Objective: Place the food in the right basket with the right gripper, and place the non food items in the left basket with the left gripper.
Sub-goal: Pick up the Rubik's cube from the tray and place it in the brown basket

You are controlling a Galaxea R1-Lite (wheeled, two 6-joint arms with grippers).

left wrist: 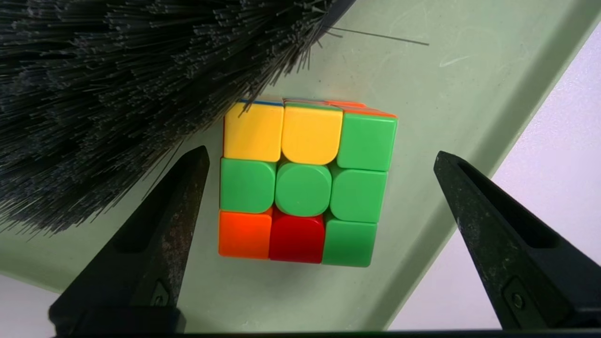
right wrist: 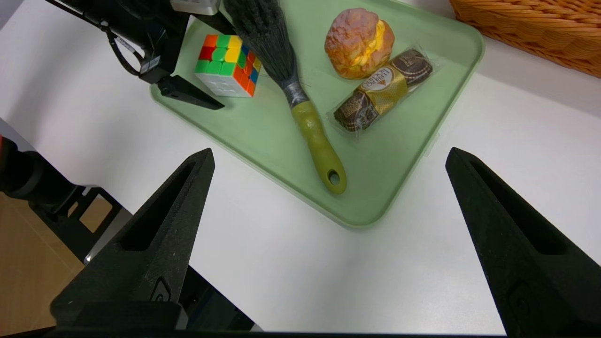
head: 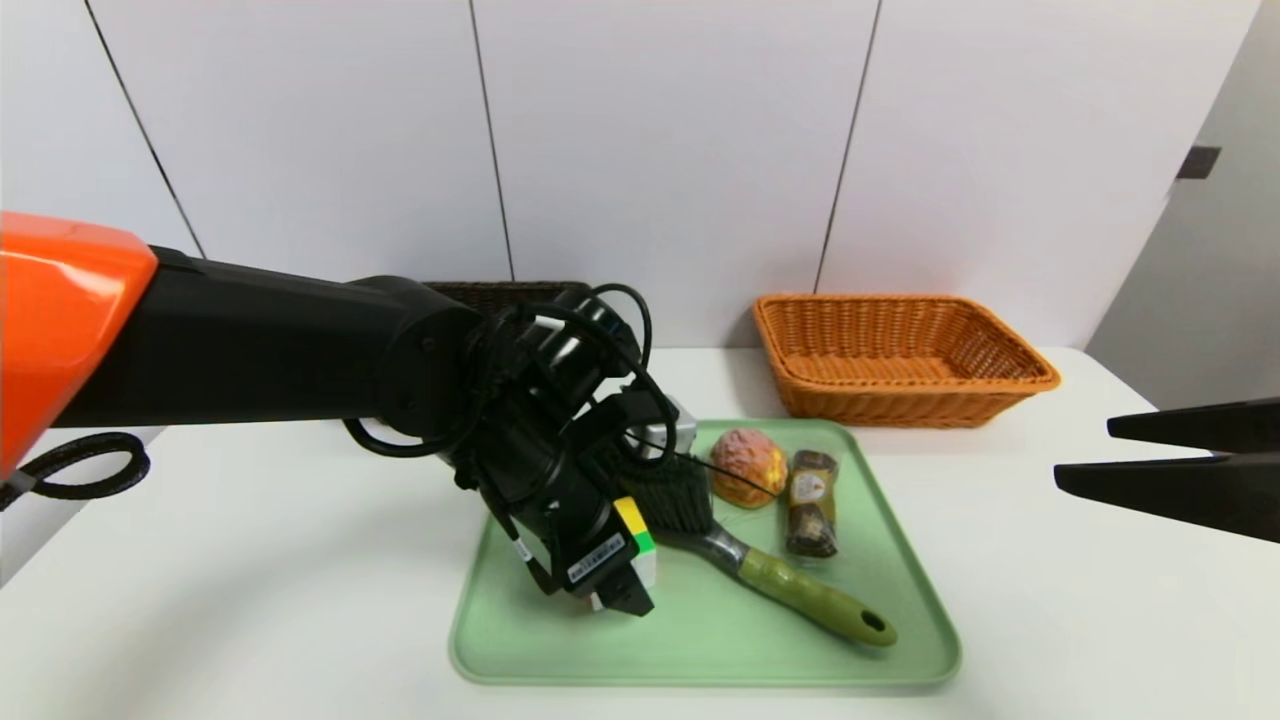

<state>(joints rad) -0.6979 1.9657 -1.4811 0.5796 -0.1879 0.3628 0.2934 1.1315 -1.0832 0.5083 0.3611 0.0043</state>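
Directly below our head camera, a pale green tray (head: 900,640) sits on the white surface (head: 250,600). Our left end effector (left wrist: 319,159) hangs over the puzzle cube (left wrist: 303,183) at the tray's nine o'clock side, fingers spread wide on either flank, gripping nothing. The brush (head: 770,575) lies mid-tray, bristles touching the cube. Toward two o'clock rest the bun (head: 748,466) and the wrapped snack (head: 812,502). Our right end effector (right wrist: 328,155) waits off the tray at three o'clock, wide open and empty. The orange basket (head: 900,360) stands at one o'clock, the dark basket (head: 490,293) at eleven.
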